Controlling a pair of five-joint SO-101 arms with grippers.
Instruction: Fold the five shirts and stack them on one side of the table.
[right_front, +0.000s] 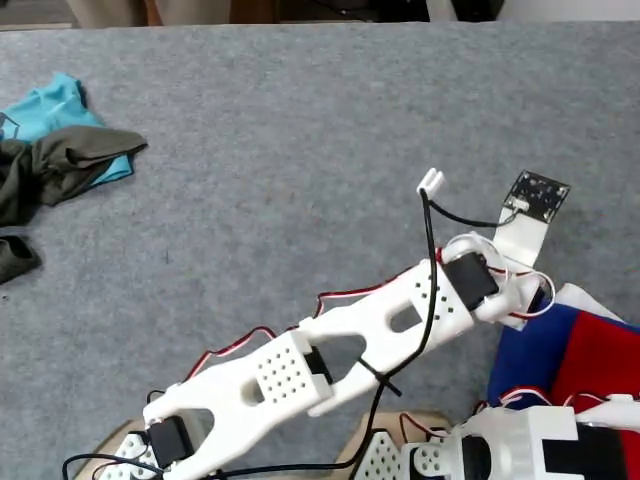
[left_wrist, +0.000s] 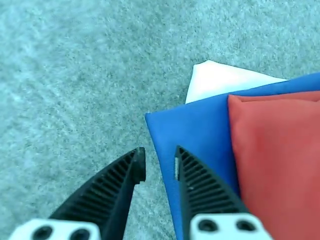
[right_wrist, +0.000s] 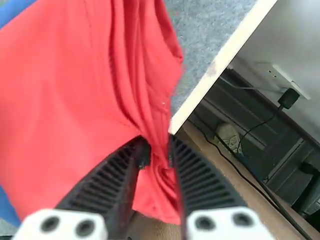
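Observation:
A folded stack lies at the table's near right: a red shirt (right_front: 600, 362) on a blue shirt (right_front: 530, 352) on a white shirt (right_front: 592, 300). The left wrist view shows the same red shirt (left_wrist: 280, 150), blue shirt (left_wrist: 195, 130) and white shirt (left_wrist: 225, 82). My left gripper (left_wrist: 160, 167) hovers narrowly open over the blue shirt's edge, holding nothing. My right gripper (right_wrist: 156, 150) is shut on a bunched fold of the red shirt (right_wrist: 65, 100) near the table edge (right_wrist: 225, 55). At the far left, a crumpled light blue shirt (right_front: 55, 110) lies under a dark olive shirt (right_front: 60, 160).
The left arm (right_front: 350, 340) stretches diagonally across the near part of the grey table (right_front: 300, 150) toward the stack. A small dark piece of cloth (right_front: 15, 258) lies at the left edge. Beyond the table edge are floor and cables (right_wrist: 250, 145).

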